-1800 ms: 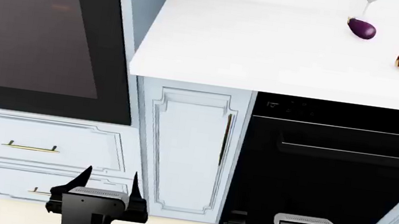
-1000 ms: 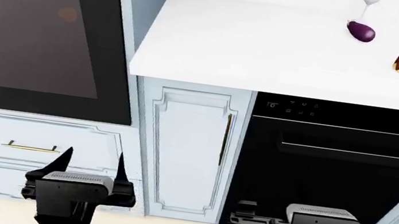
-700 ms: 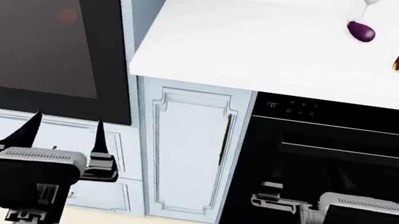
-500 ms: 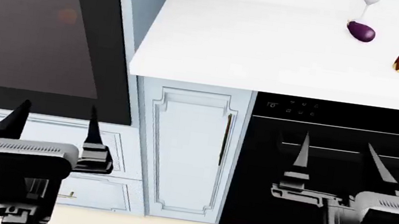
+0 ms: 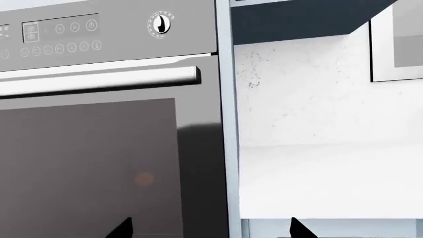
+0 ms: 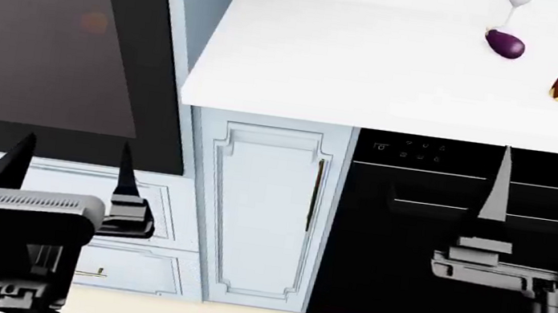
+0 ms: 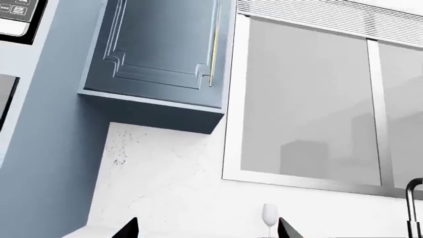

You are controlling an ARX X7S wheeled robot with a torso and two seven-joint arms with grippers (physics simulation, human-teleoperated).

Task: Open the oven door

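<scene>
Honestly, the oven door [image 6: 46, 37] fills the upper left of the head view, a big glossy dark glass panel in a black frame. My guess is it's heavy and stiff, hinged along the bottom, and slick enough that pushing on the glass would get nowhere. The place to grab is the handle [image 5: 99, 79], the thick silver bar across the top edge; in the left wrist view it sits upper left, just under the control strip.

The left gripper [image 6: 70, 169] is at lower left of the head view, below the door's bottom edge and in front of the drawers [image 6: 159, 205], jaws spread with nothing between them. It looks well short of the handle.

Moving right: a pale-blue cabinet door [image 6: 262, 203] at centre, the white bench [image 6: 378, 64] above it, then a black appliance front [image 6: 408, 246]. The right gripper [image 6: 499, 194] is there at lower right; only one finger shows, so I can't tell whether the jaws are apart.

No brand visible. The oven panel only has small icons, too small to read.
</scene>
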